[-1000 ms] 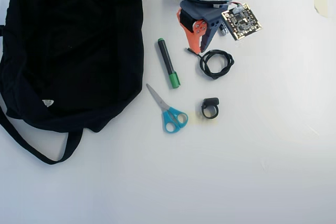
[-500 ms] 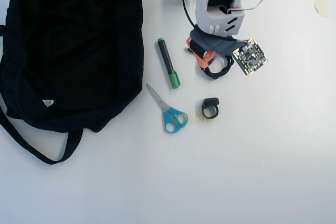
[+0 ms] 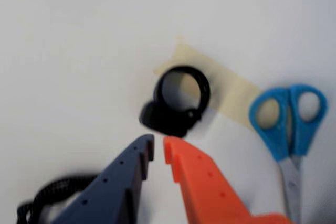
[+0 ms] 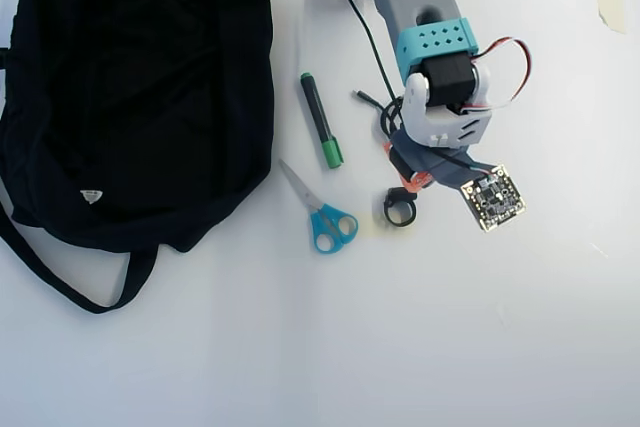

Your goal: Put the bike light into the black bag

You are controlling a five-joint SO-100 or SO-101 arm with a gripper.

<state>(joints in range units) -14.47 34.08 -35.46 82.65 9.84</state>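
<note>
Gripper (image 3: pixel 158 150) position: at the lower centre of the wrist view, with the dark blue and orange jaws almost together, a narrow gap between the tips, and nothing held. Immediately beyond the tips lies the bike light (image 3: pixel 173 106); its blocky head faces the jaws and its round strap loop points away, resting on a strip of tan tape (image 3: pixel 231 93) stuck to the white table (image 3: pixel 79 51). At the lower left of this view a coiled black cable (image 3: pixel 50 192) is visible, and at the right edge the blue-handled scissors (image 3: pixel 291 121).

In the overhead view the arm reaches down from the top centre, and the light (image 4: pixel 400 211) sits just below the gripper, right of centre. A green-capped marker (image 4: pixel 320 121) lies above the scissors. Further off, the black bag (image 4: pixel 135 87) fills the upper left, well apart from the light.

Status: approach still under way. Remaining steps, as judged: open the jaws, grasp, carry across, release in the bag
</note>
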